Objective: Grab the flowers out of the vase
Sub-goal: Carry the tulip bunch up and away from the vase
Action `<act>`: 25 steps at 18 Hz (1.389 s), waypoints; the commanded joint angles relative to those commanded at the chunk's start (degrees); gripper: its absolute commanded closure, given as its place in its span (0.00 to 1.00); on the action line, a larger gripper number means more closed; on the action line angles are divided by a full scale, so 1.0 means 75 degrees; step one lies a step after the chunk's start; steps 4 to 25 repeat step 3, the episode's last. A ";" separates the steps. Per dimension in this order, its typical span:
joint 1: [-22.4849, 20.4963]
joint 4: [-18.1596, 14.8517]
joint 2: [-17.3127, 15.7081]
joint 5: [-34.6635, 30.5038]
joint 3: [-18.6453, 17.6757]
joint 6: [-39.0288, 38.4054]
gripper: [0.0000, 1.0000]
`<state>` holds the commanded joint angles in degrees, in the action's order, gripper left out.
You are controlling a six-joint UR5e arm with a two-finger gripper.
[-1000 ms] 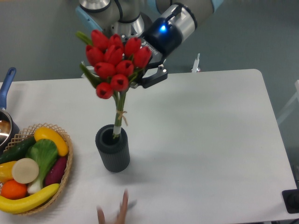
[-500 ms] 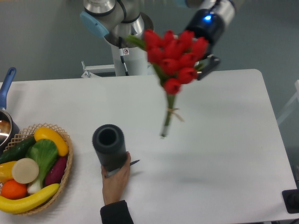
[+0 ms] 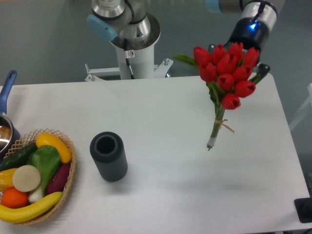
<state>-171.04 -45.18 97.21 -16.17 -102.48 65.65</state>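
Flowers: the flowers were seen lifted clear of the tabletop, hanging in the air above its right half, nearer the far right corner than the centre. The red buds were bunched at the top and the tied stems trailed down and slightly leftward, with the stem ends above the surface and not touching it.

Vase: the vase was seen standing upright in the left half of the tabletop, toward the near edge, with its dark mouth empty. It was well apart from the bunch.

Gripper: the gripper was placed behind the buds, at their right side. The fingers were mostly hidden by the blooms, so the grip itself could not be read directly; since the bunch hung unsupported otherwise, it was judged to be clamped just under the heads.

Task state: the stems were judged fully out of the vase, so the pick looked essentially achieved, with only a steady hold left to be kept.

Doing it well: the grip would best be kept firm but not crushing, and any further motion kept slow, so that the long stems would not be set swinging or be slipped through the fingers.

Surroundings: a wicker basket of fruit was seen at the near left corner, and a pan with a blue handle at the left edge.
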 joint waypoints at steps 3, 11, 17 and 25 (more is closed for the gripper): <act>0.0012 0.0000 -0.0023 0.0000 -0.0047 -0.0012 0.54; 0.0012 0.0000 -0.0023 0.0000 -0.0047 -0.0012 0.54; 0.0012 0.0000 -0.0023 0.0000 -0.0047 -0.0012 0.54; 0.0012 0.0000 -0.0023 0.0000 -0.0047 -0.0012 0.54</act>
